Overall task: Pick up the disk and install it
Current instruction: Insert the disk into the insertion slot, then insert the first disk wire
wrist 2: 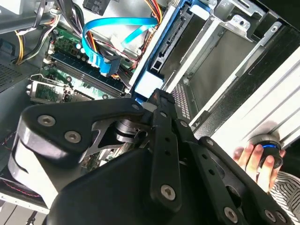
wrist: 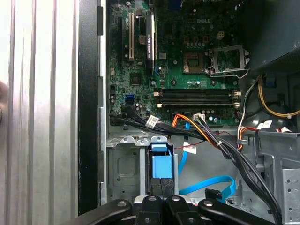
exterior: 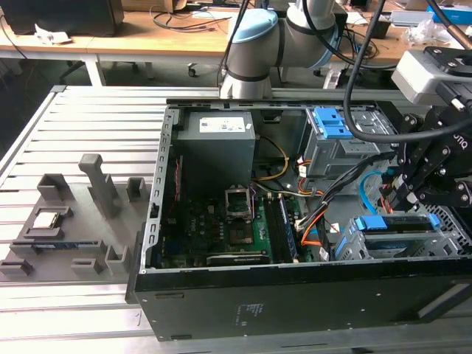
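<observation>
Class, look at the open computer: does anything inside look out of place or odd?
The processor socket on the motherboard is empty, its metal retention frame swung open beside it. Otherwise nothing stands out: the gripper is closed and empty beside the disk in the drive cage.

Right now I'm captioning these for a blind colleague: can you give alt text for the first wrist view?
The black tool is closed at the end of the blue-framed disk, which sits in a grey metal drive cage inside an open computer case. Beyond lie the green motherboard and a blue ribbon cable.
</observation>
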Available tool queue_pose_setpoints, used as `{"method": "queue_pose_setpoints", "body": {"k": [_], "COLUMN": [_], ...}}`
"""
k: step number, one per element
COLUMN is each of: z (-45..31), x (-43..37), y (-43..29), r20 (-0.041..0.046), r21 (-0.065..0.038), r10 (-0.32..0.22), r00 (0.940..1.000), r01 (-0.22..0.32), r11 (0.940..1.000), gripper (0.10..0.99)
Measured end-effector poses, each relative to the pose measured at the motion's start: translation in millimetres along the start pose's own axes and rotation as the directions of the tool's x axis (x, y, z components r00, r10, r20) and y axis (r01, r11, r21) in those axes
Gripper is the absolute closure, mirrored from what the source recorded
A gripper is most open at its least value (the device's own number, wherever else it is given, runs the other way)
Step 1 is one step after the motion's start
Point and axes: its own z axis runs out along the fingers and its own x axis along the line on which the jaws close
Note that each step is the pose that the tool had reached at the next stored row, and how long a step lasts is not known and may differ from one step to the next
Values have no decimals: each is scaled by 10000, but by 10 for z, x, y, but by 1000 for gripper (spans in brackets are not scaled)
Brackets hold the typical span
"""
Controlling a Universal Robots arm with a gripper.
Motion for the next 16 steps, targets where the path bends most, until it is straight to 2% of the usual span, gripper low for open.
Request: {"method": "queue_pose_setpoints", "body": {"k": [9, 10, 12, 14, 16], "z": [0, -6, -9, -17, -22], "x": [-1, -21, -50, -101, -133], "y": [-8, -96, -154, -283, -359], "r20": [-7, -61, -101, -151, -177], "r21": [-1, 0, 0, 2, 2], "r10": [2, 5, 7, 12, 12], "r00": [10000, 10000, 9999, 9999, 9998], "r01": [-2, -5, -7, -12, -12], "r11": [10000, 10000, 10000, 10000, 10000], "gripper": [980, 980, 980, 980, 980]}}
